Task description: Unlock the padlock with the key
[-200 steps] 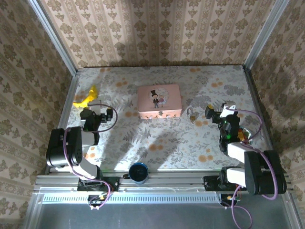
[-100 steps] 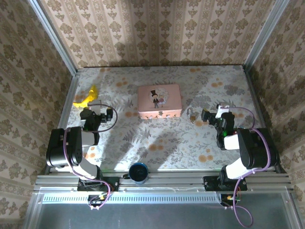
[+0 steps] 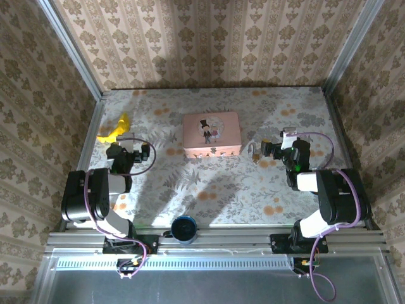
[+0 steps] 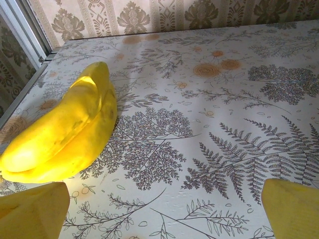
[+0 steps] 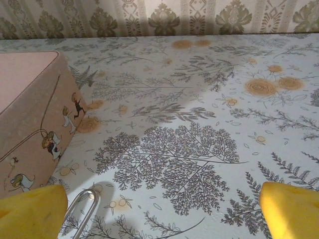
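The padlock [image 3: 254,151] is a small pale metal lock lying on the floral table just right of the pink box [image 3: 211,133]. My right gripper [image 3: 265,151] stands open right beside it, on its right. In the right wrist view the padlock's thin shackle loop [image 5: 83,208] shows at the lower left, just inside the left yellow finger pad [image 5: 31,211]; nothing sits between the pads of the right gripper [image 5: 162,219]. I cannot make out the key. My left gripper [image 3: 128,151] rests open at the table's left, its pads [image 4: 31,211] bare.
A yellow banana [image 4: 65,129] lies ahead and to the left of the left gripper, near the left wall [image 3: 112,131]. The pink box's side [image 5: 30,114] stands left of the right gripper. A dark blue cup [image 3: 185,228] sits at the near edge, in the middle.
The right arm has swung left, bringing its open gripper up next to the padlock. The left arm has not moved.
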{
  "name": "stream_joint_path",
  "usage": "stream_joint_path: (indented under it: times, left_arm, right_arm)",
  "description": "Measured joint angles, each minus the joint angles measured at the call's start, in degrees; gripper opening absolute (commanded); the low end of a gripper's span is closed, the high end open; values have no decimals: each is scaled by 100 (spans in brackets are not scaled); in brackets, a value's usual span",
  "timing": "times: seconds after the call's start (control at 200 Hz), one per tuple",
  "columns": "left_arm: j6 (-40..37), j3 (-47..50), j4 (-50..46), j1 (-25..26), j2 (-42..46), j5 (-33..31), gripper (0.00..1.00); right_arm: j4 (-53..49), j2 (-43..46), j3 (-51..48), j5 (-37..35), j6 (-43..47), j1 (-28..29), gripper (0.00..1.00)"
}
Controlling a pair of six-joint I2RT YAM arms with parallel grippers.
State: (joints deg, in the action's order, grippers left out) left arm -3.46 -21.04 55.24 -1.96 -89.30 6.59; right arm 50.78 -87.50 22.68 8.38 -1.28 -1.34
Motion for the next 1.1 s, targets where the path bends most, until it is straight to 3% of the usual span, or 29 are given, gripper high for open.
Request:
stream_joint_path:
  times: [0.32, 1.1]
  left_arm:
    - [0, 0, -111, 48, 0, -46, 100]
    - [-2, -2, -219, 92, 0, -68, 100]
  right_arm:
    - [-201, 0, 0, -820, -63, 105, 100]
    - [-238, 0, 0, -955, -63, 125, 100]
